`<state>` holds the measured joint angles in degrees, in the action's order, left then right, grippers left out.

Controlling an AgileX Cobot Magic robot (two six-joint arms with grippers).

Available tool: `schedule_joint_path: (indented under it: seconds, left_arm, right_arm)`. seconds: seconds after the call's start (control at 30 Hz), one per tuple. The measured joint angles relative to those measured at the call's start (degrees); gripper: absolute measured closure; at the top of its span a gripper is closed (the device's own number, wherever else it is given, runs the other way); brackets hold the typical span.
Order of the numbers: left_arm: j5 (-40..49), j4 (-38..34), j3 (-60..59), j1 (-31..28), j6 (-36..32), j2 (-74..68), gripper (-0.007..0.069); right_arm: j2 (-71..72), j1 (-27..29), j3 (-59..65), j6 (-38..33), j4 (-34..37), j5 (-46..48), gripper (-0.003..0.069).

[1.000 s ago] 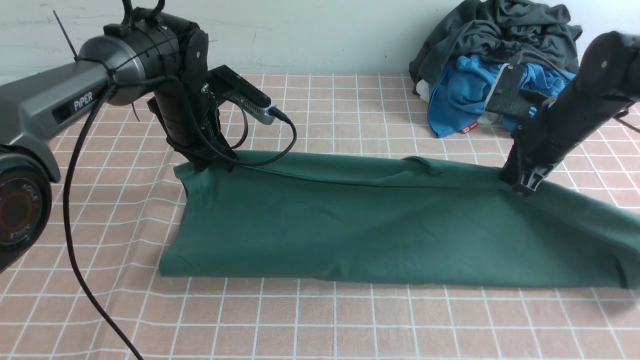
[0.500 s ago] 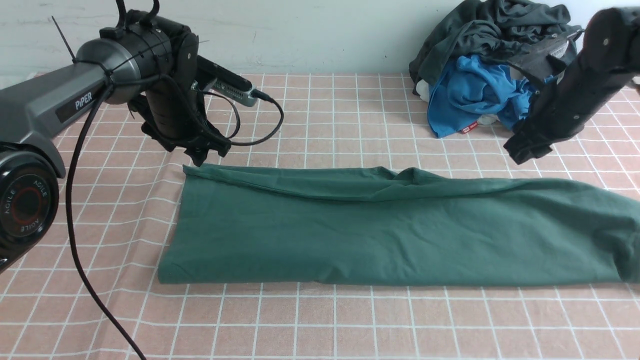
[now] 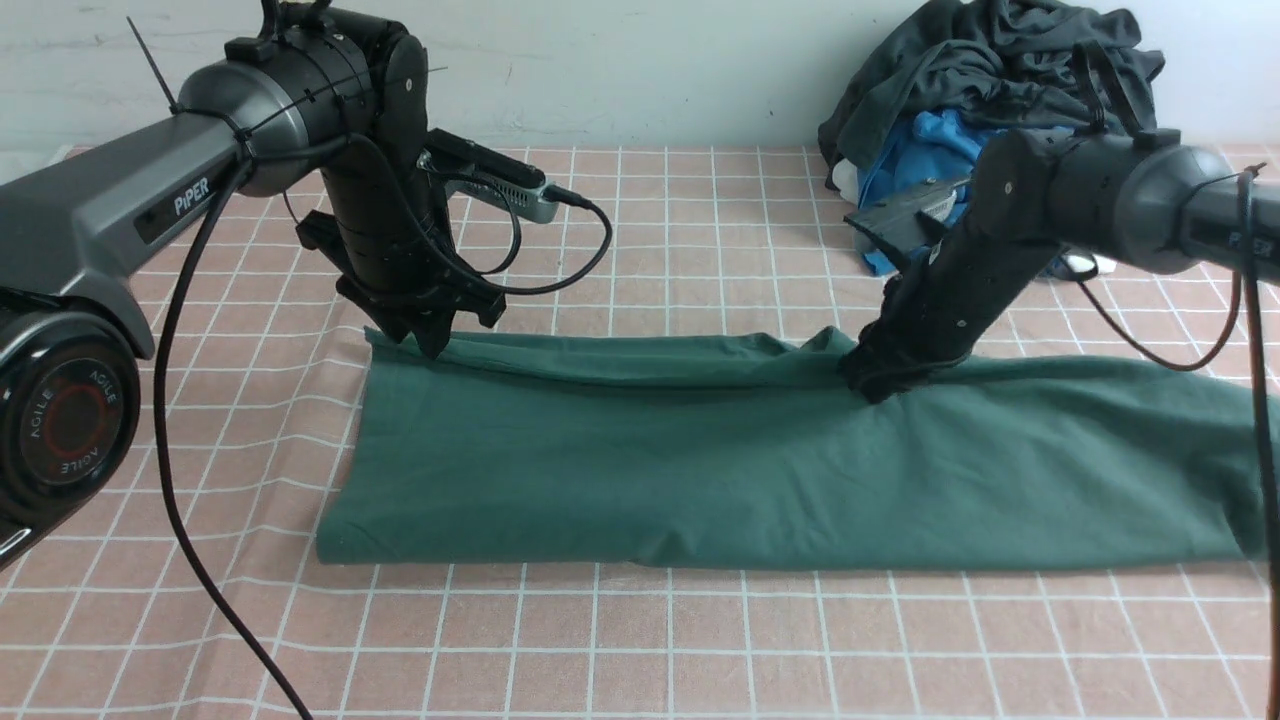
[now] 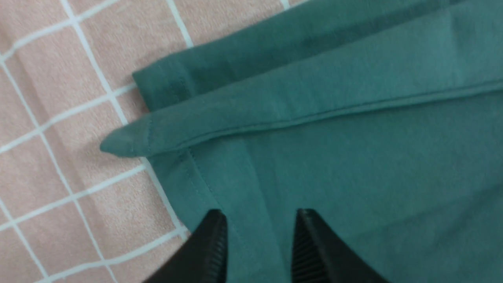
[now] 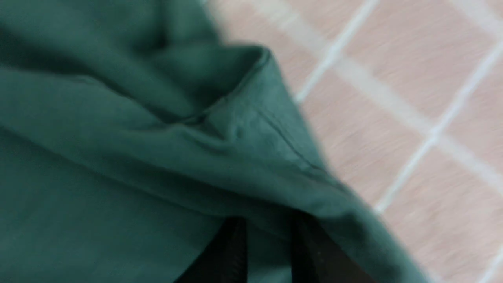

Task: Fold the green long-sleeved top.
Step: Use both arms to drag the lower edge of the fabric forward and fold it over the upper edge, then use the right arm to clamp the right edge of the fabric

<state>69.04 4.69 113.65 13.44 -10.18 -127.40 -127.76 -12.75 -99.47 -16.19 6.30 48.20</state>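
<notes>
One lengthwise fold looks done: green long-sleeved top (image 3: 780, 470) lies as a long flat band on the checked cloth (image 3: 640, 650), in front & left of the clothes heap (image 3: 1000, 90). Left gripper (image 4: 259, 216) sits at the back corner on the end away from the heap, jaws narrowly apart, tips just above fabric, nothing pinched. Right gripper (image 5: 267, 228) is at the back edge mid-band, nearer the heap; narrow gap, fabric draped over tips, can't tell if it grips. Remaining, prob.: cross folds to shorten the band.

You see a dark green top (image 3: 760, 470) on a pink, white-gridded tablecloth (image 3: 700, 650), with a bright blue garment (image 3: 905, 215) under a charcoal-grey garment (image 3: 1000, 60).
</notes>
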Motion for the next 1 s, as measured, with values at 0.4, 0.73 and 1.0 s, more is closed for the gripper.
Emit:
schedule_joint_path:
  seconds: [0.4,0.73,1.0]
  left_arm:
    - [1.2,-4.7,0.0,0.0,-2.8,0.0,0.0628]
    - [1.3,-12.7,-0.9,0.0,-7.7,0.0,0.0628]
    - [1.3,-13.9,-4.6,0.0,-8.7,0.0,0.0628]
  right_arm:
    - [4.4,6.9,-11.6,16.2,-15.0,12.4,0.0504]
    - [24.0,12.4,11.8,12.7,-13.5,16.0,0.0504]
    - [32.6,22.8,33.8,15.5,-13.4,4.5,0.0494]
